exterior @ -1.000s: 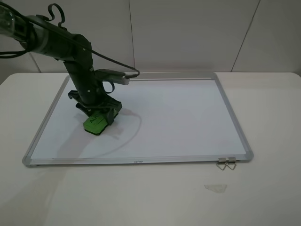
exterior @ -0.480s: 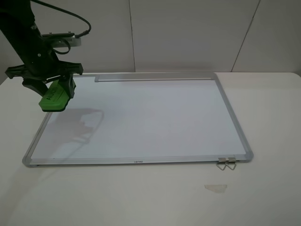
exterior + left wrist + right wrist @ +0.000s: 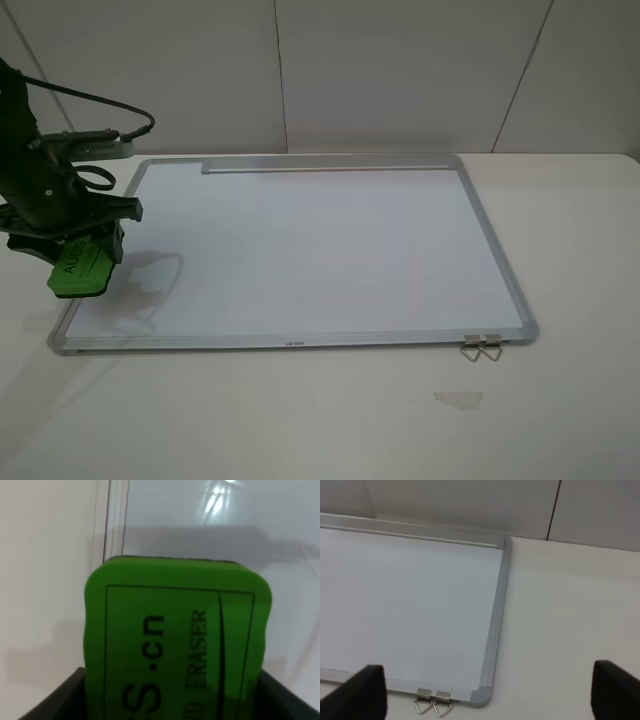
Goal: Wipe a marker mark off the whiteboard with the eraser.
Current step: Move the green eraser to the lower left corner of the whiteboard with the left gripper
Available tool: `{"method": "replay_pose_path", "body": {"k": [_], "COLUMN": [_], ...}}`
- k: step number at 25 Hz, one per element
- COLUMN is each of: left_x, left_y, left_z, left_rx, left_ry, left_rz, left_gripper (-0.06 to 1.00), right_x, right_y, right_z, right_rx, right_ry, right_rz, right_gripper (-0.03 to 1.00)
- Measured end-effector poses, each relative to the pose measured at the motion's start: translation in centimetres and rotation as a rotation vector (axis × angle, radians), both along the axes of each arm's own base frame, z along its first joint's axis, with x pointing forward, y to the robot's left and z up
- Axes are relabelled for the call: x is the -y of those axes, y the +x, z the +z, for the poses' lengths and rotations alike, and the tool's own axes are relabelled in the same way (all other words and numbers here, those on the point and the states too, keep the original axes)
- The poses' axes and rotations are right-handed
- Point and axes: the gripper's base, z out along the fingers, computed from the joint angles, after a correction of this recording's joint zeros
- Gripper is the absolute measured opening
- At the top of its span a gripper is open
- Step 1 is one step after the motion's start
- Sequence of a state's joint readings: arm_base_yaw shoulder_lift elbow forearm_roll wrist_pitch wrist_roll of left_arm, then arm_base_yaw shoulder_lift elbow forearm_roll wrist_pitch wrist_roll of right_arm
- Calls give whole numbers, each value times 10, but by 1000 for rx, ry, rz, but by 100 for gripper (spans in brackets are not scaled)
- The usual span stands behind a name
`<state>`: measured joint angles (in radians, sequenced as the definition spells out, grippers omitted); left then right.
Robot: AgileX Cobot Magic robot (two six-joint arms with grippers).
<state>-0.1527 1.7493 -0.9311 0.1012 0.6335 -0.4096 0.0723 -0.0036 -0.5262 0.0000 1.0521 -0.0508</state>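
The whiteboard (image 3: 320, 250) lies flat on the table, its white face showing no marker mark in any view. My left gripper (image 3: 78, 262) is shut on the green eraser (image 3: 80, 272) and holds it above the board's left frame, near the front left corner. In the left wrist view the eraser (image 3: 175, 640) fills the picture between the black fingers (image 3: 60, 702), with the board's frame (image 3: 114, 520) just beyond it. My right gripper (image 3: 490, 695) is open with nothing in it, hanging near the board's front right corner (image 3: 482, 695); the exterior view does not show it.
A grey tray strip (image 3: 325, 164) runs along the board's far edge. Two metal clips (image 3: 482, 347) hang off the front right of the frame, also in the right wrist view as clips (image 3: 432, 702). A small pale scrap (image 3: 458, 398) lies on the table in front.
The left arm lifted the eraser off the board's left middle, swung it leftward, then brought it forward and down to the left frame. The eraser stayed gripped.
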Motion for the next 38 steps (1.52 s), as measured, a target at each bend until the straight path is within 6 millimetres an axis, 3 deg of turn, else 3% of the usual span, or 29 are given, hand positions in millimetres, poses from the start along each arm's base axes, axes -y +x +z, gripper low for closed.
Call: {"method": "replay_pose_path", "body": {"k": [5, 10, 38], "left_x": [-1, -2, -3], "left_y": [-17, -24, -27], "left_z": [-24, -32, -36], "left_rx": [44, 64, 36], "left_ry": [-21, -30, -15], "left_rz": [-4, -8, -27], "left_gripper": [60, 60, 62], "right_x": [0, 0, 0], "right_y": [0, 0, 0], "right_z": [0, 0, 0], "right_rx": [0, 0, 0], "right_ry": [0, 0, 0], "right_rz": [0, 0, 0], "right_gripper": [82, 82, 82]}}
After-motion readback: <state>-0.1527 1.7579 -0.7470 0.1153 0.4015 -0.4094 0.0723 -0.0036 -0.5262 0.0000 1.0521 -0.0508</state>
